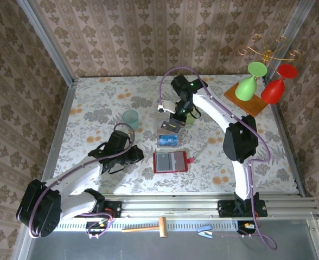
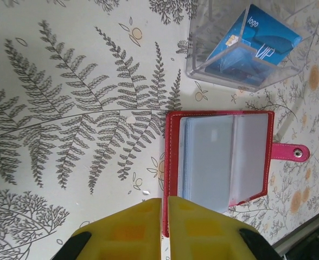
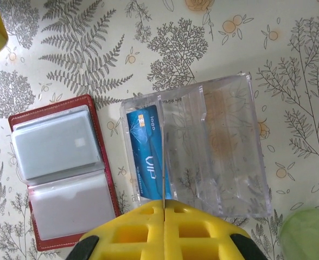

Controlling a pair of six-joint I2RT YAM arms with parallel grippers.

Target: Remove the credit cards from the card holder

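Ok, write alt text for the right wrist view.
The right gripper, yellow-fingered and shut, hangs over a clear plastic box with a blue credit card lying in it. The red card holder lies open beside the box on a fern-print tablecloth.

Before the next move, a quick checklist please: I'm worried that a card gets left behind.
1. Card holder lying open on the table: ok.
2. Blue card inside the clear box: ok.
3. Card holder fully emptied: cannot tell.
4. Left gripper slightly open at the card holder's edge, gripping nothing: ok.
5. Right gripper shut above the clear box, free of any card: no, it holds one.
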